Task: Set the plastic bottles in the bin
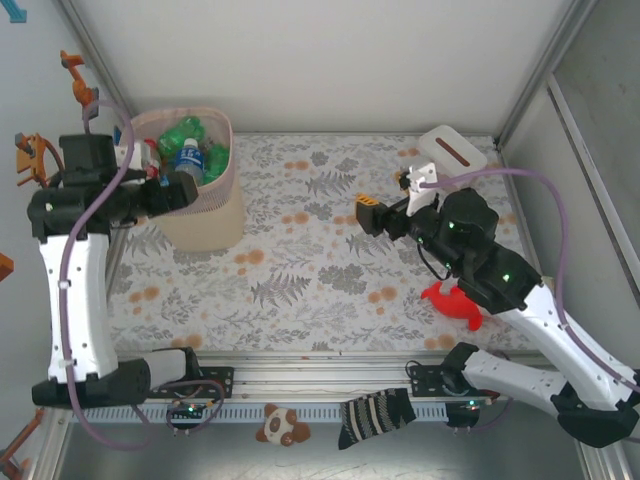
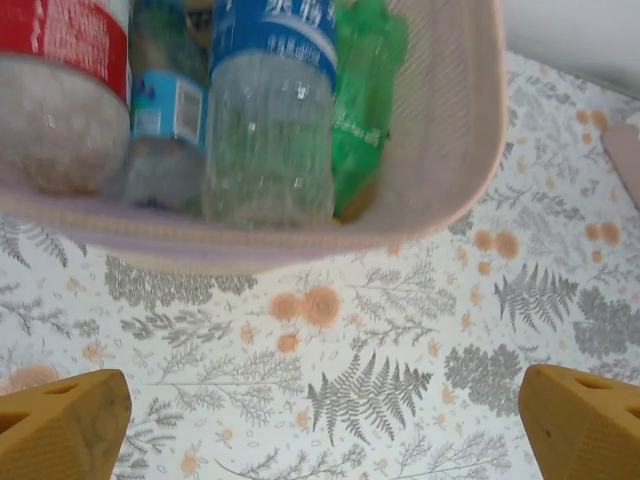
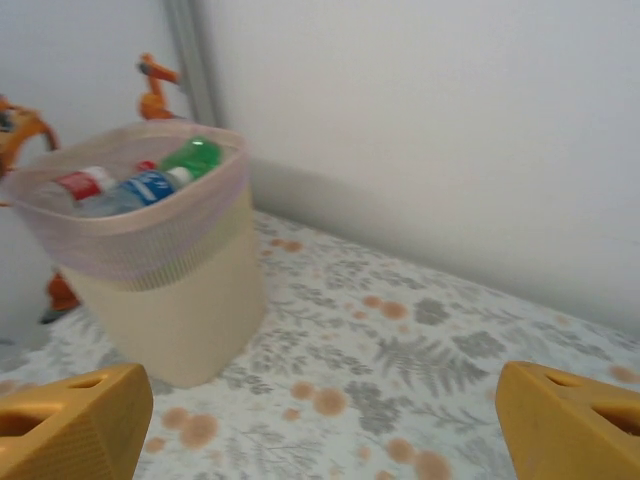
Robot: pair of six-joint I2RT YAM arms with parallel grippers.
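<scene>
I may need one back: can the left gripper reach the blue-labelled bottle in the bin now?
Probably yes: the left gripper is open at the rim of the bin, and the blue-labelled bottle lies on top, uncovered.

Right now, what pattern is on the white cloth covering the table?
Grey fern leaves and orange flowers on the white tablecloth, clearest in the left wrist view.

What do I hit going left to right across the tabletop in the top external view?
From the left: bin with plastic bottles inside → right pincer → red toy figure. Left out: left pincer, which overlaps the bin, and the white box, which sits level with the toy.
</scene>
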